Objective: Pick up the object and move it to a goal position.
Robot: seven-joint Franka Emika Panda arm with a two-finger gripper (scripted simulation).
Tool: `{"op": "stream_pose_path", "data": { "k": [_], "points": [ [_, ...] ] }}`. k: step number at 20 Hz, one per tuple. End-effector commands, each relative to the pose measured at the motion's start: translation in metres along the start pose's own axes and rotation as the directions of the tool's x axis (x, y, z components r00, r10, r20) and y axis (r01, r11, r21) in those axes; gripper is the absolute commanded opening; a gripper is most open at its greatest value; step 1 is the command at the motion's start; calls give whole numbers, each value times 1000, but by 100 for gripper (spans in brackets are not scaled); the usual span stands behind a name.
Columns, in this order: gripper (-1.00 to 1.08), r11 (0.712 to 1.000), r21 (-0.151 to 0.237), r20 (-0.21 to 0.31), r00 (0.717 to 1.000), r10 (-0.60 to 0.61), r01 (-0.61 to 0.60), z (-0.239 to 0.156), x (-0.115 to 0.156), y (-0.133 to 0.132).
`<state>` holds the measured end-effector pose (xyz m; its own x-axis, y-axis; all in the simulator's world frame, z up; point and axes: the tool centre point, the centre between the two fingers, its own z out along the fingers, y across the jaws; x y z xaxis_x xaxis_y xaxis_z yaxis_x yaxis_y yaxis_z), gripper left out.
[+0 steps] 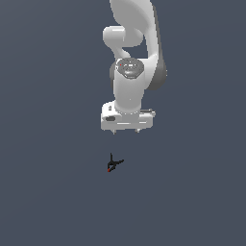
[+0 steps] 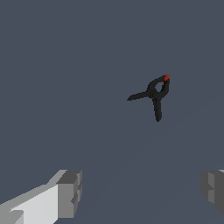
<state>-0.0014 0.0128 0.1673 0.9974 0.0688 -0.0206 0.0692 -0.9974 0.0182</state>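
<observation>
A flat dark grey-blue ground (image 1: 48, 192) fills both views with no markings on it. Over it stands the white Panda arm (image 1: 132, 57), coming in from the upper edge of the exterior view; its rounded joints stack down to a broad white hand housing, which sits above the clamp in that picture.

The gripper (image 1: 126, 131) hangs under that housing, pointing down at the ground. In the exterior view only two short finger stubs show below the housing, set apart from each other. In the wrist view the two grey fingertips (image 2: 70, 192) stand at opposite sides of the picture with bare ground across the whole gap between them, so the jaws are spread wide and hold nothing.

The clamp (image 1: 113, 164), a tiny black thing far smaller than the gripper, lies on the ground apart from the fingers. In the exterior view it sits below the gripper, slightly toward the exterior view's left of the gripper's middle. In the wrist view the clamp (image 2: 155, 94) lies ahead of the fingertips, outside the gap between them, nearer the darker grey fingertip than the one with the white body behind it. Two thin prongs splay from a small looped head, and a red tip (image 2: 166, 78) marks the end of that head, on the side away from the prongs.
</observation>
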Motion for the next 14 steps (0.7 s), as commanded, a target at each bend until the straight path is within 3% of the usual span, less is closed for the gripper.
{"op": "stream_pose_path", "data": {
  "k": [1, 8, 14],
  "points": [
    [100, 1000, 2, 0, 1000, 23, -23, 3, 4, 2],
    [100, 988, 10, -2, 988, 155, -155, 23, 25, 16],
    [100, 944, 19, -4, 944, 331, -331, 53, 51, 35]
  ]
}}
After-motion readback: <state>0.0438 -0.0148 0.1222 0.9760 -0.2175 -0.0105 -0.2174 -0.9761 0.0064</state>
